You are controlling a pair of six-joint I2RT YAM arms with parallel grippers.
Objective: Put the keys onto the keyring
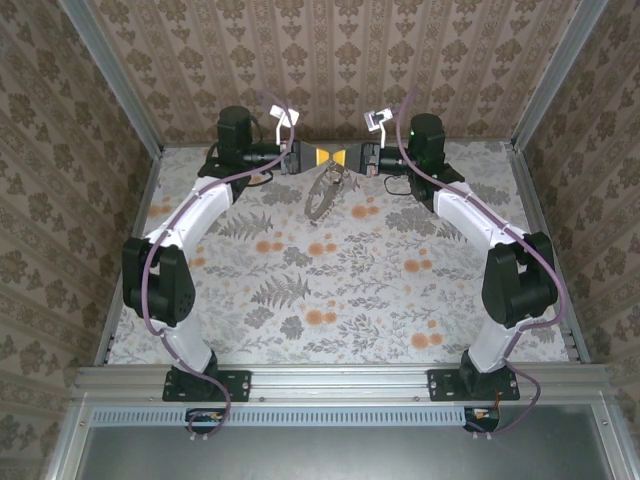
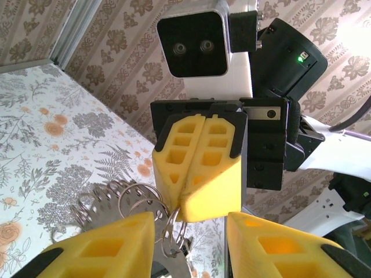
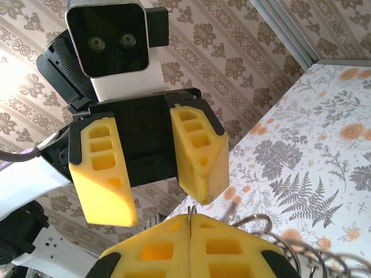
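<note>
Two arms: the left arm (image 1: 190, 225) and the right arm (image 1: 480, 225) reach to the far end of the counter (image 1: 400, 300) and meet tip to tip just above the keyring (image 1: 322, 195).
Keyring, top view: a brownish-grey metal bunch hanging just below the meeting fingers. Whether its lower end touches the counter cannot be told.
Right jaws: pressed flat together with no gap, pinching the keyring at its top. In the right wrist view a thin wire comes up out of the seam between the two yellow fingers (image 3: 232, 255).
Left jaws: moderately apart, one yellow finger (image 2: 98, 249) on each side of the keyring's top. The metal lies against the left-hand finger and clear of the other, so nothing is clamped.
Left wrist view adds: the keyring (image 2: 98, 202) close up, with a toothed rim and several thin wire loops gathered at the tip of the closed right fingers (image 2: 200, 168).
Right wrist view adds: the gap between the left arm's fingers (image 3: 104, 174) seen head-on, just above the keyring (image 3: 255, 218), whose loops curve off to the lower right.
Top view adds: both arms bent inward towards the keyring, with purple cables (image 1: 150, 290) along them.
</note>
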